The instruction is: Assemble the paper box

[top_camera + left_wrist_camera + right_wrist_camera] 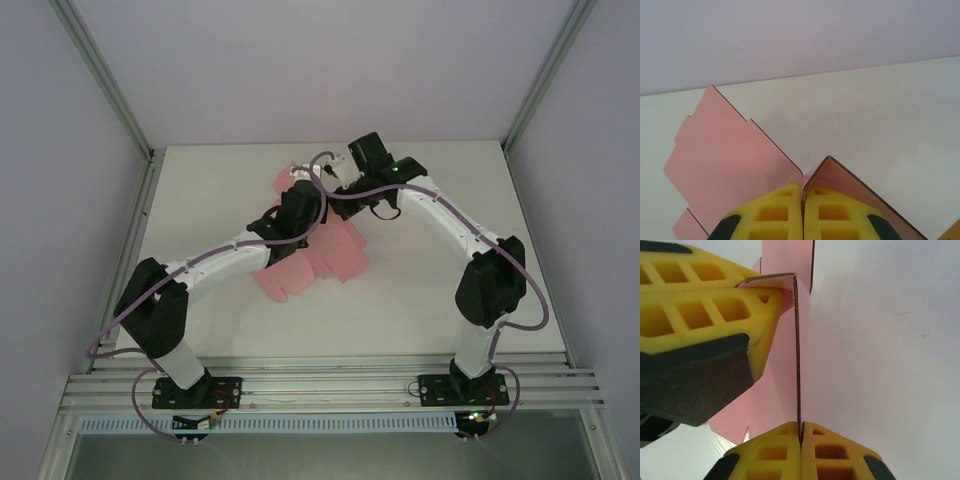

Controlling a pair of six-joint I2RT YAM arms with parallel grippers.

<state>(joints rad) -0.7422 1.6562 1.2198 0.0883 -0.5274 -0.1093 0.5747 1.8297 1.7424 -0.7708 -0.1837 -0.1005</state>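
Quick status from my end. The biggest thing is the white table (pixel 450 300), one of them, with both arms reaching over it towards the middle: left arm (pixel 215 258) and right arm (pixel 440 210), so two.

Between them lies the paper box (pixel 335 255), which is one pink die-cut sheet. It sits a bit left of the table's centre, mostly flat, and partly hidden under the left arm's wrist. It's clearly not a box yet. I can't count all the flaps from overhead, since the arms cover too much.

Now the grippers, also two. The left gripper (pixel 803 200) has its yellow fingers pressed together on a raised bit of card, where a flap (pixel 840 175) peaks up off the sheet like a little tent. The right gripper (pixel 801 440) is also pinched closed, with a thin upright wall of card (pixel 798 350) running straight into the seam between its pads.

In the right wrist view the left fingers sit just above, clamping the bent top corner (pixel 790 276) of that same wall. My read is that one gripper anchors the fold while the other stands the panel up along its crease, so the thin card doesn't flop back. That makes two pinch points on a single flap.

I'd say it's early in the job, with most of the sheet lying unfolded.
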